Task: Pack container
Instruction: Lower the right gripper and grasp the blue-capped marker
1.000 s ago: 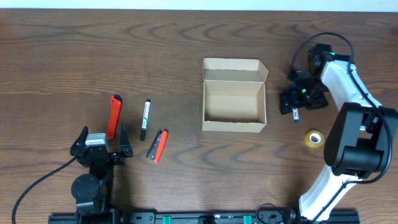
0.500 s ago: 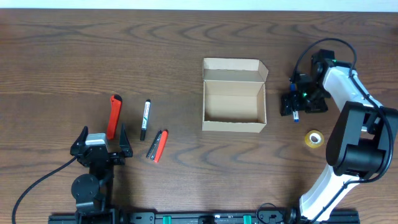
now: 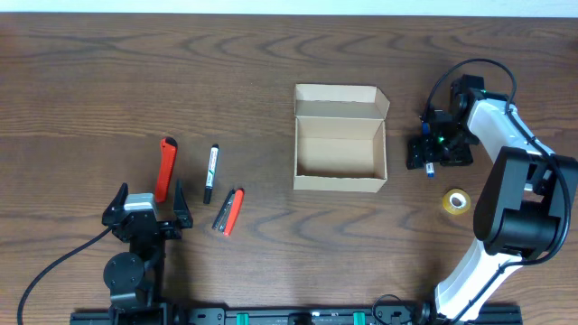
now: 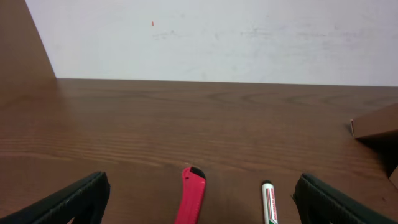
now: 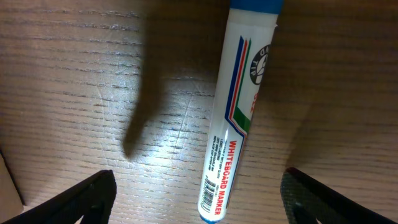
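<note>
My right gripper [image 3: 428, 153], jaws wide, straddles a blue-capped white whiteboard marker [image 5: 239, 106] just right of the open tan cardboard box [image 3: 340, 183], mid-scene. My left gripper [image 3: 147, 206], near left, is also spread wide.

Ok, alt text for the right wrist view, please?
A whiteboard marker with a blue cap lies on the wooden table, seen close from above. The right gripper is open, its dark fingertips either side of the marker, not touching it.
</note>
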Available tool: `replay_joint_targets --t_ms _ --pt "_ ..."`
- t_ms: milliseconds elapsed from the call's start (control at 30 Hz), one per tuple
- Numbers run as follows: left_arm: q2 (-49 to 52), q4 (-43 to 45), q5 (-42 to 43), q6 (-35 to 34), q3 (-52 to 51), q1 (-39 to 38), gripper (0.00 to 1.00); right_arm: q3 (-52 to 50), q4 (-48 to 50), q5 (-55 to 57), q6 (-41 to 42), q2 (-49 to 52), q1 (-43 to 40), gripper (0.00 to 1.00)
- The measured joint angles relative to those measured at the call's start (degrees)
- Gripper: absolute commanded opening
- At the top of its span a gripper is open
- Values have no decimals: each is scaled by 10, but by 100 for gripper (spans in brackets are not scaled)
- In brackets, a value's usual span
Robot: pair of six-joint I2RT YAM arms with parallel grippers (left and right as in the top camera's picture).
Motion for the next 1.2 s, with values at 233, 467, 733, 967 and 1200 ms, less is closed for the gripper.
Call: replay_joint_targets --t_ms 233,467,733,967,1200 --pt "0 0 0 0 0 0 95 -15 21 0 6 -1 0 85" --pt "0 0 0 0 0 0 95 -46 54 3 9 -20 0 80" --pt "0 0 0 0 0 0 95 -56 61 0 12 -25 0 23" --pt "0 0 0 0 0 0 96 -58 60 -7 17 -25 0 1" --pt "0 0 0 0 0 0 95 -58 60 -14 19 -26 0 2"
